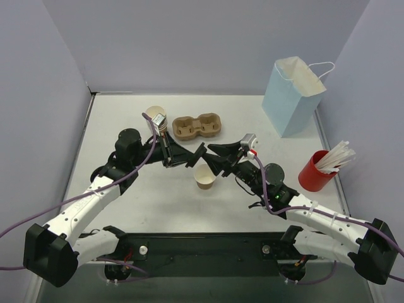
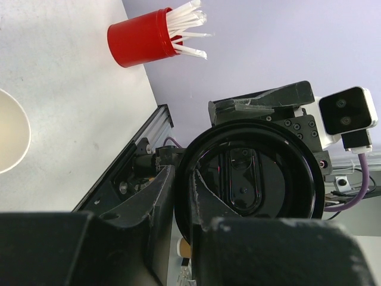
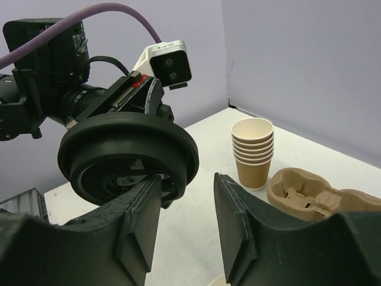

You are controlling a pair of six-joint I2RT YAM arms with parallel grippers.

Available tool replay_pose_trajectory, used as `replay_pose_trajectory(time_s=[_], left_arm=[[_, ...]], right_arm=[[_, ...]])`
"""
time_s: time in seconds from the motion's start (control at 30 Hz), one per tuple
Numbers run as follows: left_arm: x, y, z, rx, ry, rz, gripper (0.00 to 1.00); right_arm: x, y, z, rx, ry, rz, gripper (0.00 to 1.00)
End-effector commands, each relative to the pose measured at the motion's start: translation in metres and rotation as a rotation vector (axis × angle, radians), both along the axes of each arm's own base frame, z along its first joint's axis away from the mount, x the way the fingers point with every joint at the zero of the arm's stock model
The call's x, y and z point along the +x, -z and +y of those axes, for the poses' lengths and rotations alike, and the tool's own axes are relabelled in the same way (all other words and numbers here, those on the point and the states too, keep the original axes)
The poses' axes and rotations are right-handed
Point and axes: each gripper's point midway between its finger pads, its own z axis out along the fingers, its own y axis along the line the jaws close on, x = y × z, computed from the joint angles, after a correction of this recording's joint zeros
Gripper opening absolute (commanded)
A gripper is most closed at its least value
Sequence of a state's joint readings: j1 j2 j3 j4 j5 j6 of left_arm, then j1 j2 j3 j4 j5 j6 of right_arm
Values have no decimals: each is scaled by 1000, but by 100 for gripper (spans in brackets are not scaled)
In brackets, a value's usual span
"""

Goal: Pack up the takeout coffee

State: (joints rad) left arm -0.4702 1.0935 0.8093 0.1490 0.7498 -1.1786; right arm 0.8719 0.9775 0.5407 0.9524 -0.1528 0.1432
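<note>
Of the takeout coffee I see one tan paper cup (image 1: 205, 177) standing open on the table, and a black round lid (image 2: 250, 173) held in the air just above and left of it. My left gripper (image 1: 191, 158) is shut on the lid's rim (image 2: 186, 179), holding it on edge. My right gripper (image 1: 218, 156) faces it from the right, open. In the right wrist view the lid (image 3: 128, 149) hangs at the left fingertip (image 3: 143, 205) and its edge reaches partly into the gap. The brown pulp tray (image 1: 197, 126) lies behind, both hollows bare.
A stack of lidless tan cups (image 1: 156, 117) stands left of the tray, and also shows as the cup stack (image 3: 253, 152) in the right wrist view. A light blue paper bag (image 1: 293, 95) stands at the back right. A red cup of white straws (image 1: 319, 168) is at the right.
</note>
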Motion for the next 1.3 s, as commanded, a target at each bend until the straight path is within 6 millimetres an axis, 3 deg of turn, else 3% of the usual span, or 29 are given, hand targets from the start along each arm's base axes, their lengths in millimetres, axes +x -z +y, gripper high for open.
replay_pose_trajectory(time_s=[0.0, 0.07, 0.17, 0.2, 0.3, 0.37, 0.43, 0.47, 0.5, 0.53, 0.57, 0.6, 0.63, 0.67, 0.7, 0.73, 0.77, 0.8, 0.83, 0.93, 1.0, 1.07, 1.13, 1.17, 1.2, 1.27], left_arm=[[-9, -19, -4, -53, 27, -62, 12], [-11, -20, -6, -54, 33, -66, 11], [-12, -17, -7, -50, 39, -59, 12], [-12, -18, -7, -51, 40, -61, 12], [-12, -16, -7, -40, 44, -69, 19], [-11, -13, -6, -10, 39, -73, 37], [-6, -4, -3, 45, 2, -59, 61], [-3, -8, -1, 68, -10, -108, 83], [-3, -1, 2, 112, -21, -89, 93], [3, -2, 6, 141, -54, -115, 96], [10, -1, 12, 194, -76, -170, 97], [12, -4, 19, 252, -104, -162, 97], [25, 0, 28, 318, -177, -177, 97], [34, 1, 39, 385, -213, -231, 97], [46, -2, 54, 457, -293, -243, 97], [53, -2, 65, 504, -336, -258, 97], [59, -3, 77, 552, -372, -292, 97], [71, 0, 99, 611, -457, -280, 97], [74, -2, 111, 635, -493, -288, 97], [90, 7, 163, 750, -605, -294, 97], [96, 23, 195, 869, -664, -237, 97], [95, 29, 204, 965, -677, -234, 97], [93, 30, 196, 939, -650, -264, 96], [90, 46, 196, 944, -640, -249, 96], [90, 39, 196, 916, -666, -288, 95], [83, 59, 200, 931, -666, -274, 95]], right_arm=[[-8, -47, -5, 80, 3, -130, 36], [-8, -48, -5, 85, 1, -133, 31], [-12, -50, -4, 88, -15, -147, 13], [-13, -51, -4, 93, -18, -155, 1], [-17, -52, -6, 99, -30, -159, 0], [-19, -55, -9, 113, -27, -152, 0], [-11, -48, -16, 105, 25, -95, 0], [-11, -51, -23, 121, 42, -68, 0], [-7, -39, -25, 80, 68, -8, 0], [-6, -36, -29, 72, 83, 39, 0], [-5, -38, -38, 66, 117, 77, 0], [-2, -10, -43, -28, 154, 181, 0], [-2, -22, -49, -32, 173, 195, 0], [0, -15, -53, -66, 200, 229, 0], [-2, 5, -57, -146, 211, 292, 0], [-2, -2, -60, -156, 216, 301, 0], [-1, 4, -62, -188, 229, 330, 0], [-2, 20, -68, -248, 253, 391, 0], [0, 18, -67, -276, 259, 419, 0], [-1, 46, -70, -411, 271, 542, 0], [-3, 49, -75, -472, 277, 625, 0], [1, 62, -72, -549, 270, 716, 0], [4, 81, -63, -607, 222, 809, 0], [5, 81, -62, -624, 216, 838, 0], [5, 86, -61, -646, 213, 867, 0], [7, 108, -59, -733, 217, 958, 0]])
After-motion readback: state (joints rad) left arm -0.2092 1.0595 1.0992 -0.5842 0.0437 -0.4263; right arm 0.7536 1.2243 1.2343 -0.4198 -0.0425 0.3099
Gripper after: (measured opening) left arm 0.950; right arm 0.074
